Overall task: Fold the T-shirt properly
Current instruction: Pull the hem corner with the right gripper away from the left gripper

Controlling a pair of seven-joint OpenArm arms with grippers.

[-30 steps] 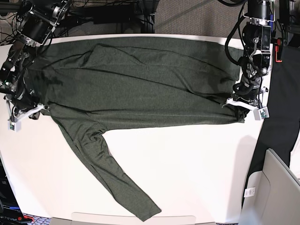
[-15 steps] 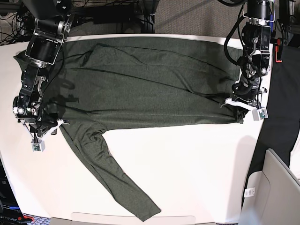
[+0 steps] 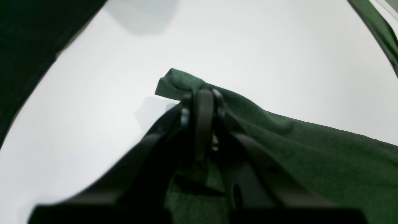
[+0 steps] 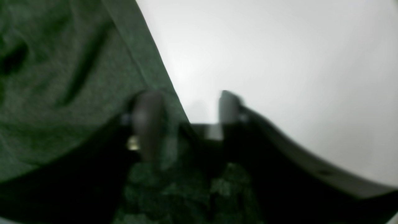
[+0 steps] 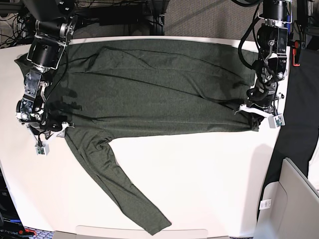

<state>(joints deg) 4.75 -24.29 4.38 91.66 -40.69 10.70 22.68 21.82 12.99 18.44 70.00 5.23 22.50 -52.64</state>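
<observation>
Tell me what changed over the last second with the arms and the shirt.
The right gripper moved in from the table's edge toward the shirt and opened its fingers, letting go of the shoulder corner, which now lies flat. The left gripper stayed shut on the hem corner. The loose sleeve lies as before.

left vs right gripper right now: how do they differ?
Left gripper: fingers closed, pinching a bunched corner of the T-shirt. Right gripper: fingers spread apart, holding nothing, one over the fabric edge, the other over the bare table. In the base view they sit at opposite ends of the shirt. Both are low, at the shirt's near edge.
</observation>
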